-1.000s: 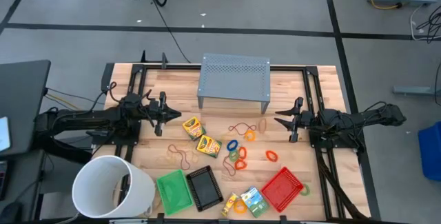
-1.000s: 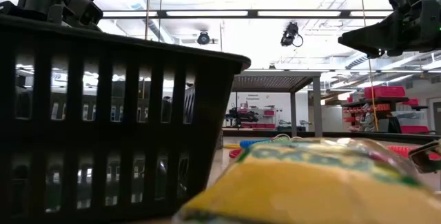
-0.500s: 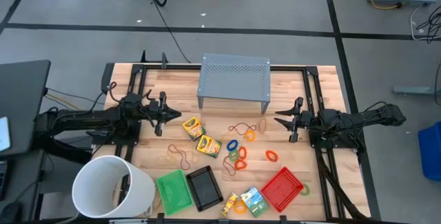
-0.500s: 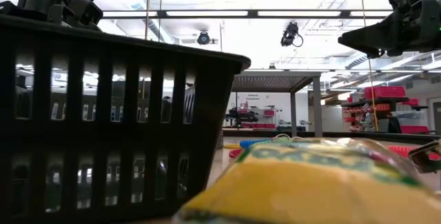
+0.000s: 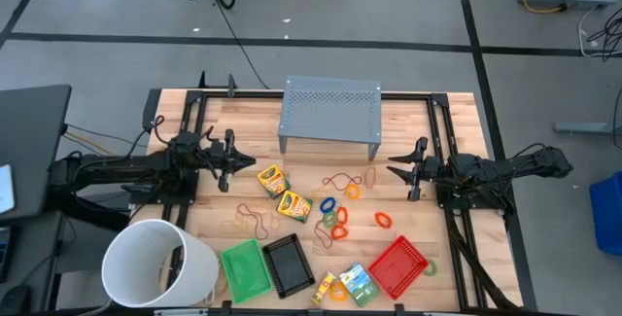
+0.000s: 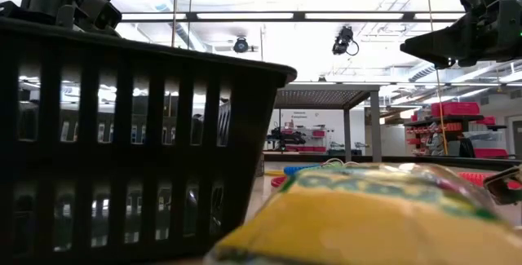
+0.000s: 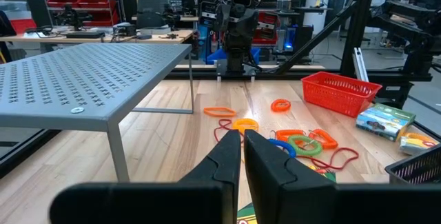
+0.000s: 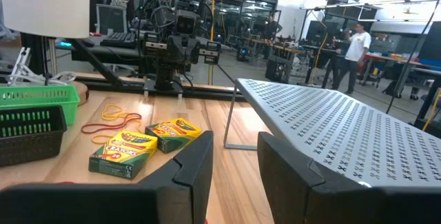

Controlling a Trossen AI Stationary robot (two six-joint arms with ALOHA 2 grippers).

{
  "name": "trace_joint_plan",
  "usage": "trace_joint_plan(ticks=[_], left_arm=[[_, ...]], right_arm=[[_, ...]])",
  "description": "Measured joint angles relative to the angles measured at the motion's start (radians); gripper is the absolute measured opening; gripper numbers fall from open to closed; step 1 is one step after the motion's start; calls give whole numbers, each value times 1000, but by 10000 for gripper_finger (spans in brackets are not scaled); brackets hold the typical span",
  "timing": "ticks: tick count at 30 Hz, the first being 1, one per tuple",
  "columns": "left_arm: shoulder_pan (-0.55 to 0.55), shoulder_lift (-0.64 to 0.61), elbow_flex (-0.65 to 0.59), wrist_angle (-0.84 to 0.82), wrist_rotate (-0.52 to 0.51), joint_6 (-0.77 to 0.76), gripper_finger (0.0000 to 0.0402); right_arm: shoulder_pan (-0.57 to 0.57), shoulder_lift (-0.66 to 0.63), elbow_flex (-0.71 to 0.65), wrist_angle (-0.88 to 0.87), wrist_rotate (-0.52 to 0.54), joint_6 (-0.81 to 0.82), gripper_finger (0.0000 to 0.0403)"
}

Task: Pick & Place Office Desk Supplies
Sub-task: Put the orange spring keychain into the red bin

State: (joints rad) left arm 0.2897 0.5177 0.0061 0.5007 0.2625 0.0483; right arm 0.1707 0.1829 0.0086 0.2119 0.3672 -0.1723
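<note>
Wooden worktop, supplies loose across its middle, nothing lifted yet.

Far left: left hand hovering above the boards, fingers pressed almost together with only a sliver between them, pinching nothing. Below it, at the front-left corner, big white bucket, no part of the job.

Just right of the bucket: green tray and black tray side by side, both seemingly empty.

Next along, near the left hand's tips: two crayon boxes lying flat, close together, the nearer one the obvious first target. Thin brown bands between the boxes and the trays, more of them farther right.

Centre: rings in blue, green, orange and yellow, scattered and partly overlapping. Behind all that, grey stand at the back edge.

Front right: red tray, apparently empty too, with a small printed box just beside it.

Far right: right hand level with the left, clear of the worktop, fingers spread apart, holding nothing, pointed at the rings.

Step in hand, by judgement: the very start, an approach before the first pick. Next move for the left: spread the fingers wider than a crayon box, drop over the nearer one across its narrow side, close, lift, carry toward a tray. Care needed not to shove the second box. For the right: lower onto a single ring, well apart from its neighbours.
</note>
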Motion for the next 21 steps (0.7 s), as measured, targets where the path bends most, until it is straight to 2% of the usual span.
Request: trace_joint_plan(ticks=[13,17,21], left_arm=[[0,0,0,6,0,-38,28],[0,0,0,5,0,-59,28],[-1,0,0,5,0,-85,28]], right_arm=[[0,0,0,0,-3,19,121],[0,0,0,1,-52,150,121],[0,0,0,42,-47,277,121]])
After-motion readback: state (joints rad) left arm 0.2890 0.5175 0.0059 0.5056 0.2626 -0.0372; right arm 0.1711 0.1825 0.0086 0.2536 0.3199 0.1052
